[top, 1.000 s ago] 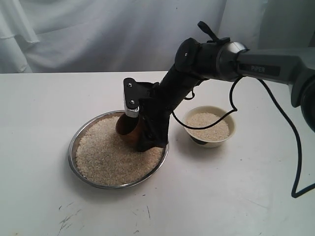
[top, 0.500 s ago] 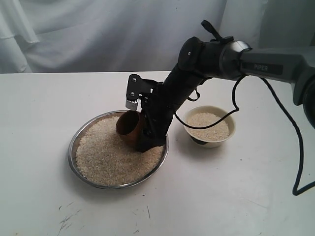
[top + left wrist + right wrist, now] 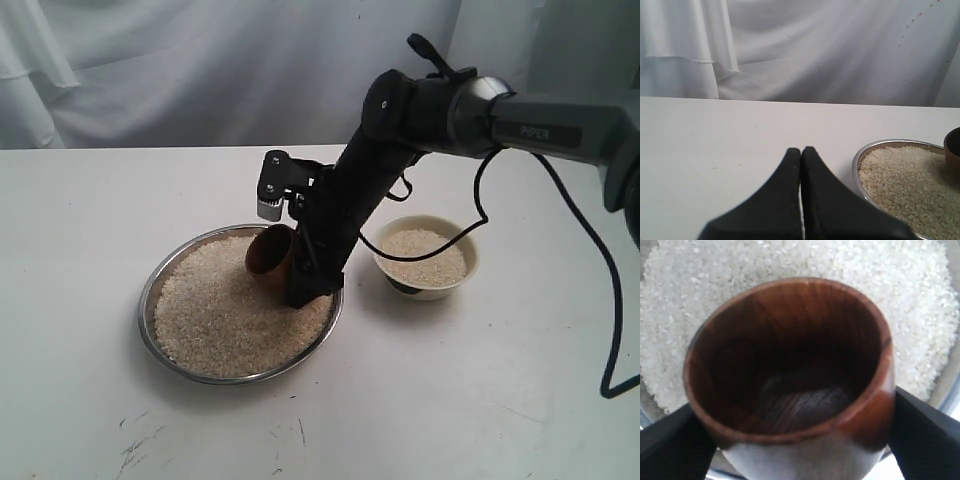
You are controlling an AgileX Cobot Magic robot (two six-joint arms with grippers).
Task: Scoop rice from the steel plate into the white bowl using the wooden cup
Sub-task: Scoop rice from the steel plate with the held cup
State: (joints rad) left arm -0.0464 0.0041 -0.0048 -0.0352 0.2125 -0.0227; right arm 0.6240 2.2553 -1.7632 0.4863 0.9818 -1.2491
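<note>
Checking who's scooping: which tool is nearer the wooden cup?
Right. The right tool grips the wooden cup over the rice; the left tool, shut, sits outside the steel plate rim, apart from the cup.

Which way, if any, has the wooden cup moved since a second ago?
Yes: the wooden cup shifted slightly right, toward the white bowl.

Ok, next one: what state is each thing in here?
Wide shiny steel plate: filled with off-white rice grains.
Small cream-white bowl: upright, partly filled with rice.
Reddish-brown wooden cup: empty, tilted, held over the rice.
Right claw: shut on the wooden cup.
Left claw: shut, holding nothing.
</note>
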